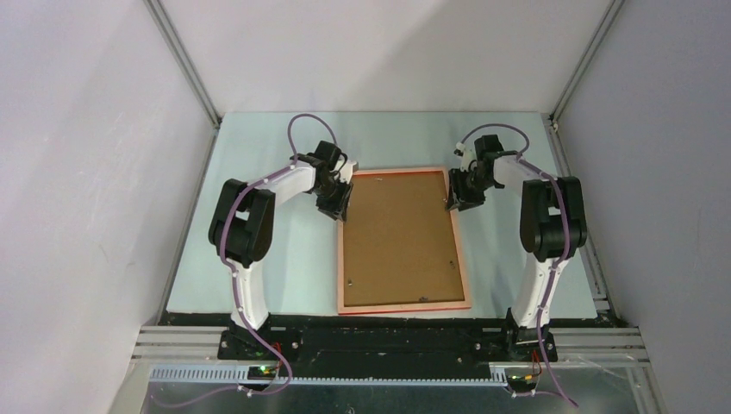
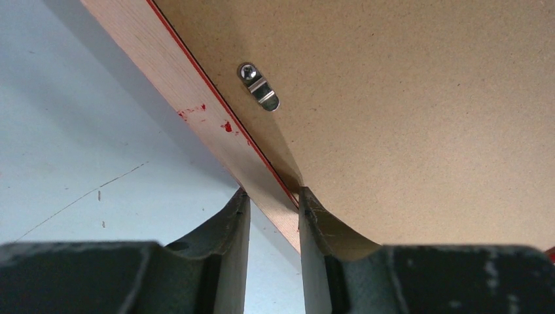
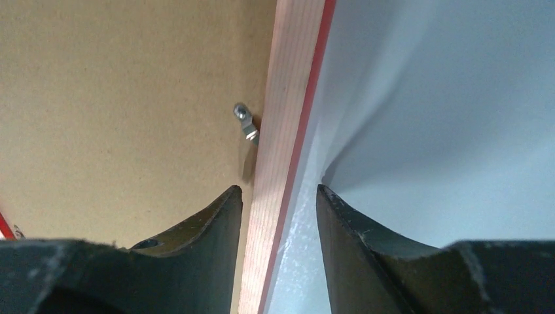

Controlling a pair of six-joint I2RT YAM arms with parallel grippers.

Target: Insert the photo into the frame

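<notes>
Evidently, the frame (image 1: pixel 340 259) is clamped at its left rail by the left hand (image 2: pixel 269 196), likely for steadying; its right rail is straddled loosely by the half-open right hand (image 3: pixel 279 193).

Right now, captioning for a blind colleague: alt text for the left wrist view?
The left gripper pinches the frame by its pale wood rail, one dark finger on each side. Right of the rail lies the brown backing board with a small metal clip; left is the pale table.
</notes>
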